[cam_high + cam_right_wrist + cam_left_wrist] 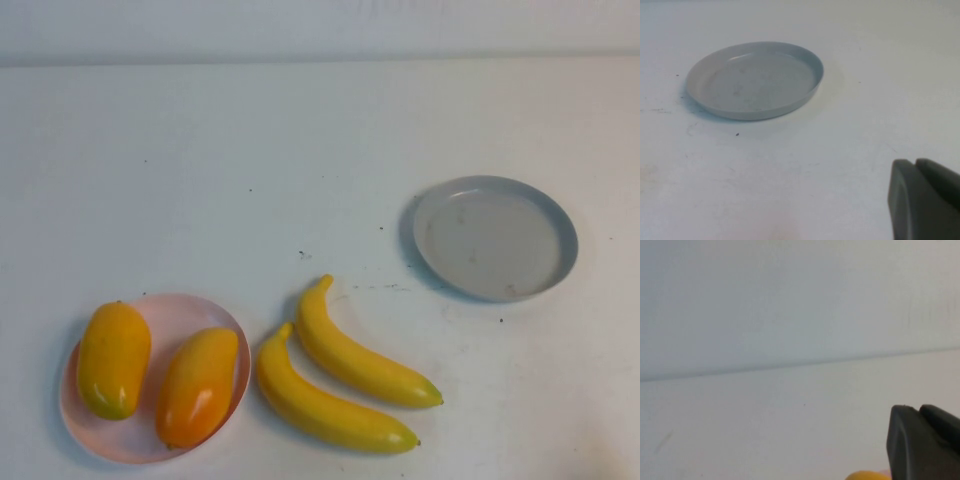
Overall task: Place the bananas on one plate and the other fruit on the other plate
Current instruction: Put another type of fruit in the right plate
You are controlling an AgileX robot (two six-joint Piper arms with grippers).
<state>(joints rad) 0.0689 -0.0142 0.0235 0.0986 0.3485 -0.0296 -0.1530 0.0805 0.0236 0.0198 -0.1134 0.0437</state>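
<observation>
You're looking at a white worktop with both arms out of the high view. Only the wrist views are showing the end effectors.

Left end effector: dark fingers are sitting pressed together at the corner of its wrist view, clenched, gripping nothing. It's hovering near the pink plate; a sliver of orange-yellow fruit is peeking in just beside the fingers.

Right end effector: same story, fingers are meeting with no gap, clenched, gripping nothing. It's sitting above bare worktop, well apart from the grey plate, which is lying in plain sight in its wrist view.

Task items:
- Pink plate is sitting at the near left. Both mangoes are lying on it side by side, long axes running roughly front to back: left mango, right mango. The right one is lying within the rim.
- Bananas are lying on the worktop just beside the pink plate, between the two plates, not on either. Near banana and far banana are running parallel, close together, stems pointing away from you and left, tips pointing right.
- Grey plate is sitting at the right, farther back, apart from the bananas, carrying only a few specks.

A few dark marks are showing on the worktop between the bananas and the grey plate.
</observation>
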